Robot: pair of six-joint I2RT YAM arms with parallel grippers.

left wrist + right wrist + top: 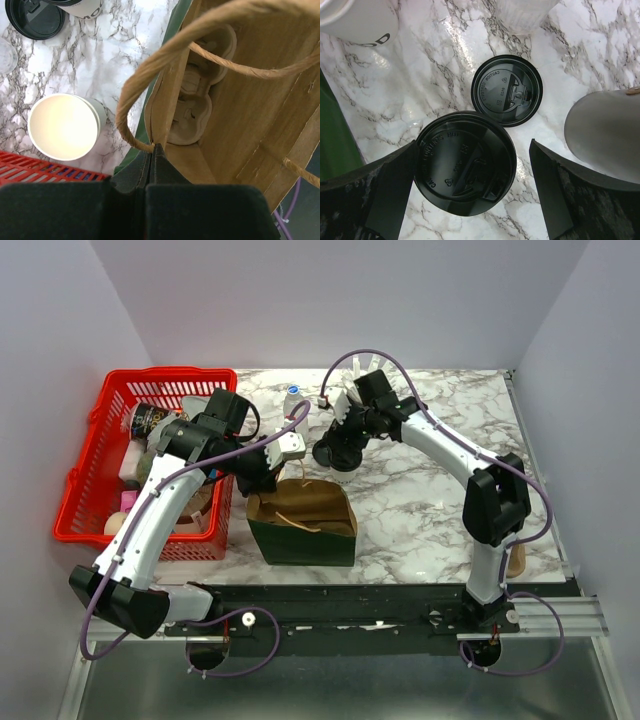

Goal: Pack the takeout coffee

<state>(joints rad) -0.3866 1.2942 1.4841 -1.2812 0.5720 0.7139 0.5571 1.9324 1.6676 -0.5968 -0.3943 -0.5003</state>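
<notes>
The takeout coffee (pixel 465 162) shows from above as a black round lid, in the right wrist view. My right gripper (pixel 472 145) is open just above it. The left finger (pixel 375 200) is at the lid's edge and the right finger (pixel 570 200) stands apart from it. In the top view this gripper (pixel 338 452) hangs behind the paper bag (pixel 300 520). My left gripper (pixel 152 150) is shut on the bag's left rim (pixel 160 100), also seen in the top view (pixel 268 478). A pulp cup holder (pixel 195 105) lies inside the bag.
A loose black lid (pixel 507 90) lies beside the coffee. A grey cup (pixel 605 130) stands to the right, a lettered white cup (pixel 360 20) to the left. The lettered cup, without lid (pixel 62 127), stands by the bag. A red basket (pixel 90 490) is at the left.
</notes>
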